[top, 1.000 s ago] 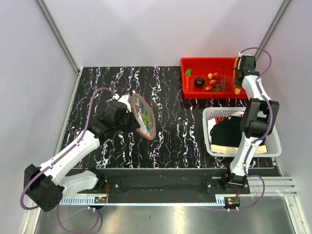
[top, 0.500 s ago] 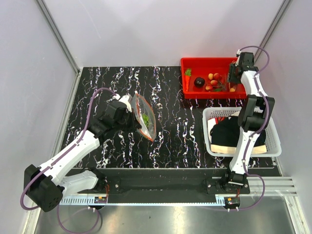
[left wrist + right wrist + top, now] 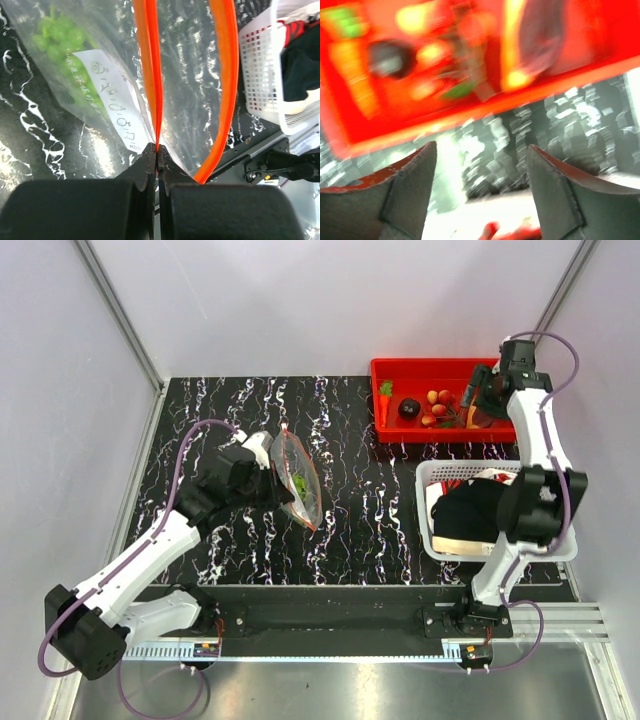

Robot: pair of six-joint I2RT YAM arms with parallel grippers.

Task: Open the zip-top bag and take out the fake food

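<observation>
My left gripper is shut on the orange-red zip strip of the clear zip-top bag, holding it above the table with its mouth spread. In the left wrist view the closed left gripper pinches one strip, and round green bits and a white label show inside the zip-top bag. Other fake food lies in the red tray: a carrot, a dark purple piece and tomatoes. My right gripper hangs open and empty over the tray's right end; its wrist view is blurred.
A white mesh basket with dark and cream cloth items stands at the right, under my right arm. It also shows in the left wrist view as the basket. Grey walls close in the black marbled table on three sides.
My right gripper has opened over the red tray's right end, letting go of a large orange and dark piece, and its wrist has swung right. The left gripper has kept its hold on the bag.
</observation>
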